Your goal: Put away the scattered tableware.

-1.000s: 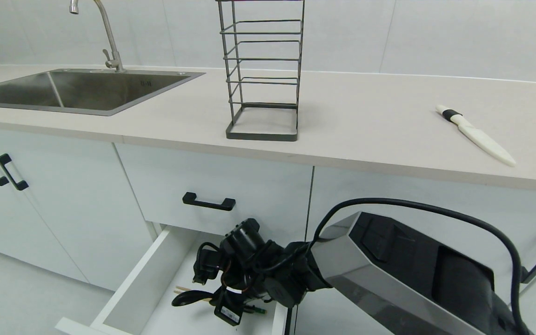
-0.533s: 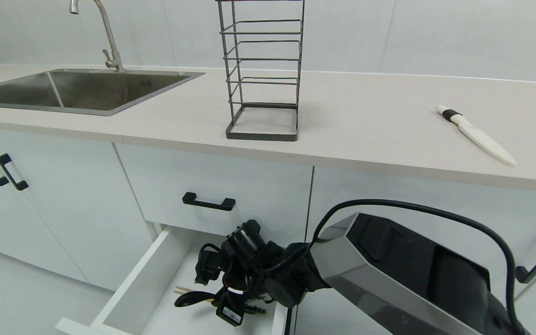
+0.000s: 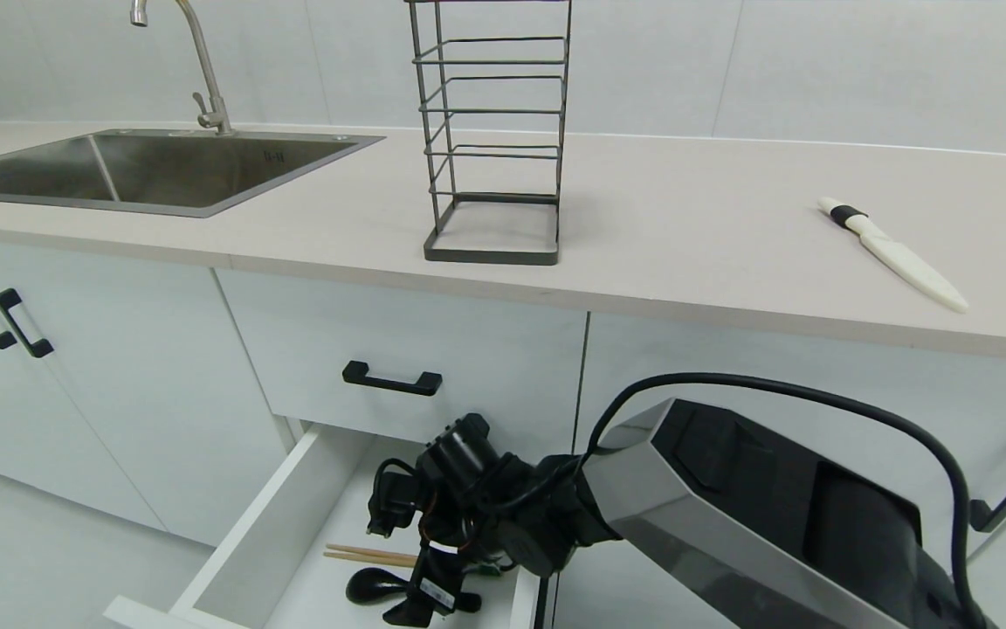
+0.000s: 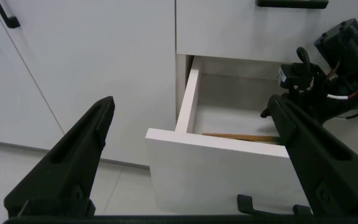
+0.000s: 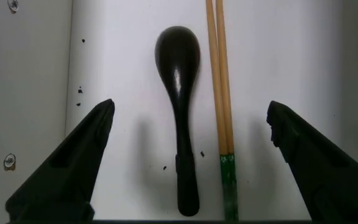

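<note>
The open white drawer [image 3: 250, 542] sits at 6 o'clock in the head view, pulled out below the desk [image 3: 686, 218], and both stowed pieces of tableware lie flat on its floor. The black spoon [image 5: 180, 112] lies with its bowl toward the drawer's open left side and its handle running back under the right gripper [image 3: 433, 603]. The pair of wooden chopsticks [image 5: 221, 93] lies parallel to it on its 12 o'clock side in the head view, nearer the cabinet; the two sticks are pressed side by side, green-tipped at one end, just beside the spoon with a thin strip of drawer floor between them. The right gripper hangs inside the drawer directly over the spoon handle, jaws spread wide to either side of spoon and chopsticks, pinching nothing and touching neither. The left gripper [image 4: 191, 162] is outside the drawer, facing its front panel and left wall, jaws likewise spread and empty. Up on the desk, a white knife [image 3: 892, 253] with a black band near its handle end lies flat at 3 o'clock from the wire rack [image 3: 492, 131], well apart from it, blade tip pointing toward 4 o'clock. The rack stands upright near the middle of the desk. The steel sink [image 3: 145, 166] is set into the desk at 9 o'clock from the rack, with the faucet [image 3: 197, 61] rising at its back edge.
</note>
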Tool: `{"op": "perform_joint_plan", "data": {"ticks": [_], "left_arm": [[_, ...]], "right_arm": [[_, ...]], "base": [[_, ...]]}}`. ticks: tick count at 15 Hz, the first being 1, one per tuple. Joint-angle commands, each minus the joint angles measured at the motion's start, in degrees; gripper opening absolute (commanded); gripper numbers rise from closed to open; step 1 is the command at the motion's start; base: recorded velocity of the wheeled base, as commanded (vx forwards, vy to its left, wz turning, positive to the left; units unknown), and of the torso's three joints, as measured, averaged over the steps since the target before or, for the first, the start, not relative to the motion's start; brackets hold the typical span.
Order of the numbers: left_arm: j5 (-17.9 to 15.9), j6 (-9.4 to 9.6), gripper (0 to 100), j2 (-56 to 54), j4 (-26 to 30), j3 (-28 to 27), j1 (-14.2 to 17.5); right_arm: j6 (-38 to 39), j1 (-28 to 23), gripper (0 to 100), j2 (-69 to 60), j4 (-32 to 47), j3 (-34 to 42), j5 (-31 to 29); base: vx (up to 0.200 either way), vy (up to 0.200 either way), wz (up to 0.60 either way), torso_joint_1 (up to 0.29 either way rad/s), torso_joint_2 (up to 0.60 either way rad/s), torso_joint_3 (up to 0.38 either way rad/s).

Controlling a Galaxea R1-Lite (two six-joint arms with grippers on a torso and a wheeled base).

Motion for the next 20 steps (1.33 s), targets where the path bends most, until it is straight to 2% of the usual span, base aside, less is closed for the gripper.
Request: {"op": "perform_joint_plan", "data": {"ticks": [1, 6, 10, 14, 16, 20], "left_arm": [[0.0, -0.01, 100, 0.1, 0.0, 0.0, 0.0], [0.0, -0.01, 100, 0.1, 0.0, 0.0, -0.1], [0.0, -0.01, 100, 0.1, 0.0, 0.0, 0.0], [0.0, -0.01, 100, 0.1, 0.0, 0.0, 0.0], [0.0, -0.01, 100, 0.1, 0.0, 0.0, 0.0], [0.0, -0.01, 100, 0.1, 0.0, 0.0, 0.0]], "right_arm": [[0.0, 0.3, 100, -2.8, 1.3, 0.1, -0.1], [0.0, 1.8, 100, -11.5, 2.8, 3.1, -0.1], [0.3, 2.9, 100, -21.1, 1.9, 13.4, -0.9], [2.1, 3.3, 100, -30.5, -3.4, 27.6, -4.6], [4.9, 3.2, 100, -36.0, -7.8, 37.0, -6.5], [8.7, 3.0, 100, -44.9, -9.2, 50.1, -8.9]], "base": [[0.000, 0.000, 0.00, 0.000, 0.00, 0.000], [0.000, 0.000, 0.00, 0.000, 0.00, 0.000], [0.000, 0.000, 0.00, 0.000, 0.00, 0.000], [0.000, 0.000, 0.00, 0.000, 0.00, 0.000], [0.000, 0.000, 0.00, 0.000, 0.00, 0.000], [0.000, 0.000, 0.00, 0.000, 0.00, 0.000]]}}
